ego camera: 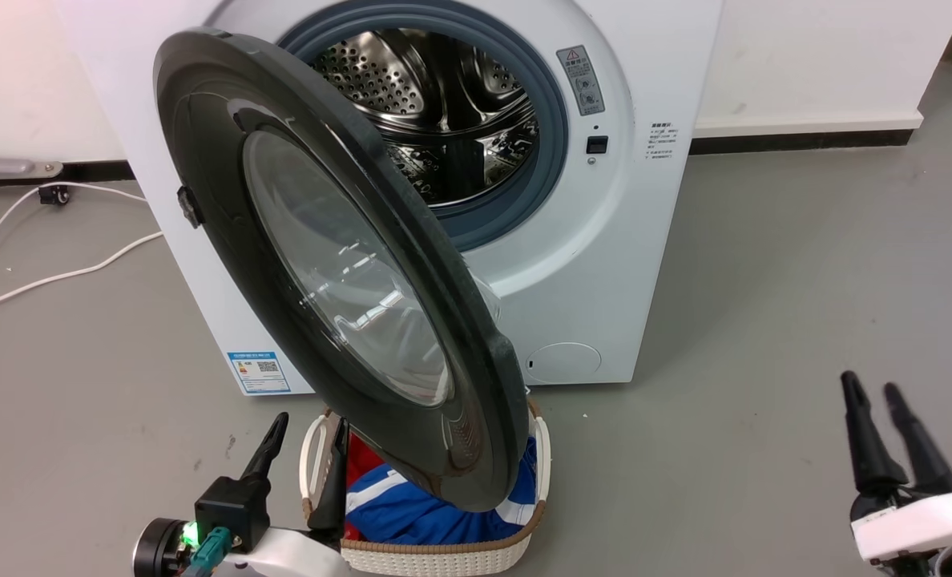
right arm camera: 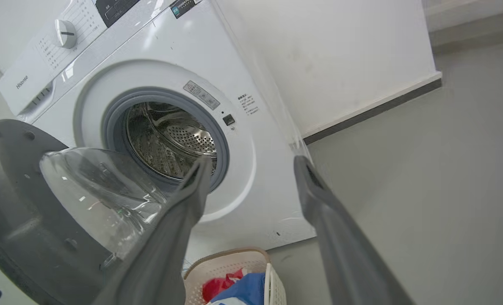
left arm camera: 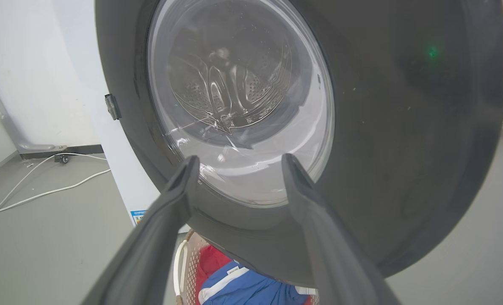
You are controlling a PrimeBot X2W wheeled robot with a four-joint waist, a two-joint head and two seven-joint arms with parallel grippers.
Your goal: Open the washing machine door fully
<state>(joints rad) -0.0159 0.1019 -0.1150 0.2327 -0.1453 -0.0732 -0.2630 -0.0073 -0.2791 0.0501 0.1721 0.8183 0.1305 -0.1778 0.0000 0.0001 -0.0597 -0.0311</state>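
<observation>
Head view: door [ego camera: 340, 264] half open, left gripper [ego camera: 312, 421] spread, empty, near its low edge; next, probably, swing it further left.

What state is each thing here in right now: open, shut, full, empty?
washing machine door: partly open, standing out over the basket.
drum: exposed; no clothes visible inside.
laundry basket: holds red and blue clothes.
left gripper: open, holding nothing.
right gripper: open, holding nothing.
</observation>
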